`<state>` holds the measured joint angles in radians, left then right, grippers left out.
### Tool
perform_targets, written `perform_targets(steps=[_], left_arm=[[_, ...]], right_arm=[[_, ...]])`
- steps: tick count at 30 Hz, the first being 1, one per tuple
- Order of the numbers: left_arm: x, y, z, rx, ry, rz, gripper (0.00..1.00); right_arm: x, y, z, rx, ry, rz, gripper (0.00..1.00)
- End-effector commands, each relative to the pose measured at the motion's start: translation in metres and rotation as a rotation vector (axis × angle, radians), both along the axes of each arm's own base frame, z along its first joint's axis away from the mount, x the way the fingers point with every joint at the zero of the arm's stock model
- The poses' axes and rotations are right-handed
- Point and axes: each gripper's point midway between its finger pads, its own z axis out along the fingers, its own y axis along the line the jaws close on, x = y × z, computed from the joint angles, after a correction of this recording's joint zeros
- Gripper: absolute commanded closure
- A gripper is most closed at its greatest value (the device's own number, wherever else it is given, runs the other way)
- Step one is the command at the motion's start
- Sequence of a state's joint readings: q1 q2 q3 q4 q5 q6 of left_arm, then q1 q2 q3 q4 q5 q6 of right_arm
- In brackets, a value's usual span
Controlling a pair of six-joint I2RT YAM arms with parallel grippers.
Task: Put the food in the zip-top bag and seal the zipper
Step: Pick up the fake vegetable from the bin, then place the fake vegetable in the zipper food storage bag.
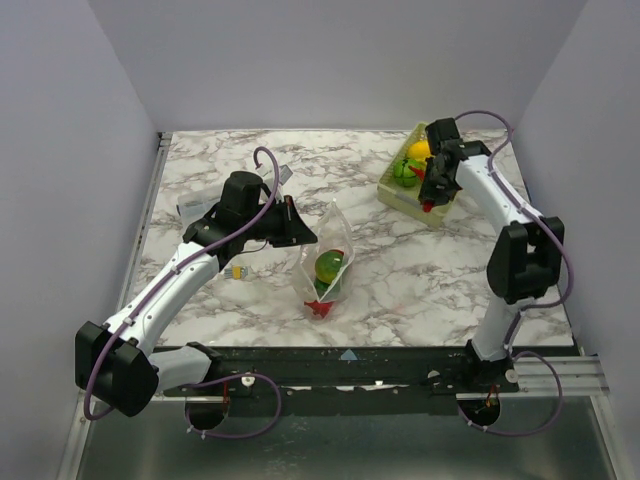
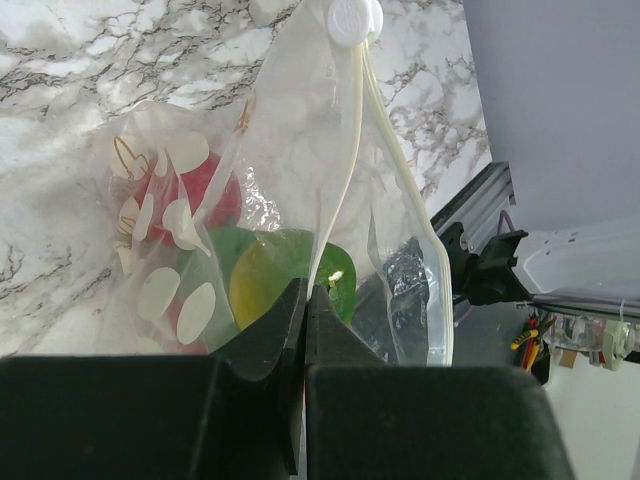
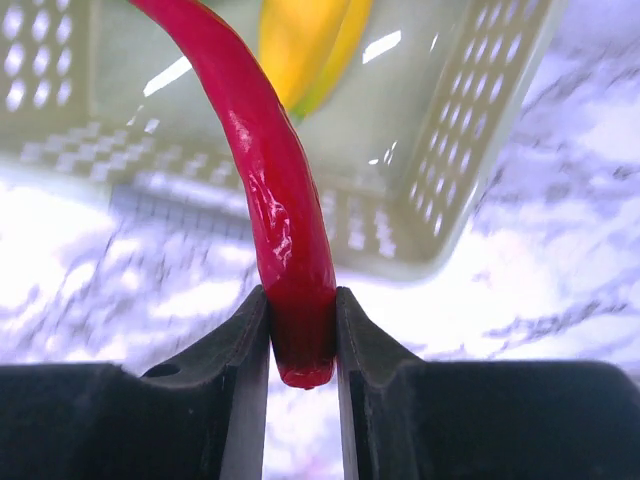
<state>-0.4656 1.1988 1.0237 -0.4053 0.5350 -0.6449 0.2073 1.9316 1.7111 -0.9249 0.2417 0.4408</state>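
Note:
The clear zip-top bag (image 1: pixel 327 250) lies mid-table, mouth toward the back. Inside it are a green and yellow piece of food (image 1: pixel 329 266) and a red piece (image 1: pixel 318 308). My left gripper (image 1: pixel 296 226) is shut on the bag's left mouth edge. In the left wrist view its fingertips (image 2: pixel 307 292) pinch the film, and the zipper (image 2: pixel 357 150) runs away to a white slider (image 2: pixel 346 18). My right gripper (image 1: pixel 432 196) is shut on a long red pepper (image 3: pixel 285 220) just above the basket's near rim; the pepper's blunt end sits between the pads (image 3: pixel 255 330).
The pale-green lattice basket (image 1: pixel 390 188) at the back right holds a yellow piece (image 1: pixel 419 150) and a green piece (image 1: pixel 405 172); a yellow banana (image 3: pixel 305 40) shows inside it. A small yellow bit (image 1: pixel 238 270) and a flat clear packet (image 1: pixel 190 208) lie near the left arm.

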Motion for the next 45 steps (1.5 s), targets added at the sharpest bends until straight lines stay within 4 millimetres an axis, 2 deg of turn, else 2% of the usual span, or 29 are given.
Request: perform_targets(steps=[1,4,6,12,15,21,25,28,31,36,38,45], left_arm=[[-0.003,0.0,0.006,-0.019,-0.017,-0.01,1.0],[-0.003,0.001,0.008,-0.02,-0.021,-0.008,1.0],[-0.003,0.001,0.009,-0.019,-0.025,-0.006,1.0],[-0.003,0.001,0.011,-0.023,-0.027,-0.008,1.0],[-0.004,0.002,0.013,-0.02,-0.035,-0.005,1.0],[-0.003,0.006,0.016,-0.012,-0.062,0.015,1.0],[-0.001,0.01,0.018,-0.004,-0.076,0.046,1.0],[0.002,0.012,0.022,-0.007,-0.087,0.066,1.0],[0.004,0.013,0.031,-0.01,-0.107,0.08,1.0],[0.012,0.035,0.059,0.065,-0.186,0.186,1.0],[0.011,0.041,0.069,0.083,-0.206,0.202,1.0],[0.006,0.036,0.075,0.089,-0.234,0.197,1.0]], right_arm=[[-0.049,0.049,0.046,0.293,-0.043,0.143,1.0],[-0.08,0.077,0.078,0.444,-0.095,0.215,1.0],[-0.103,0.094,0.093,0.478,-0.1,0.274,1.0],[-0.174,0.154,0.13,0.26,-0.054,0.483,1.0],[-0.197,0.167,0.141,0.205,-0.044,0.5,1.0],[-0.236,0.183,0.157,0.278,-0.002,0.567,1.0],[-0.254,0.175,0.159,0.296,0.046,0.573,1.0],[-0.271,0.18,0.156,0.351,0.111,0.611,1.0],[-0.276,0.188,0.152,0.372,0.155,0.628,1.0],[-0.264,0.202,0.16,0.378,0.13,0.645,1.0],[-0.259,0.208,0.157,0.369,0.139,0.653,1.0],[-0.241,0.215,0.138,0.295,0.153,0.637,1.0]])
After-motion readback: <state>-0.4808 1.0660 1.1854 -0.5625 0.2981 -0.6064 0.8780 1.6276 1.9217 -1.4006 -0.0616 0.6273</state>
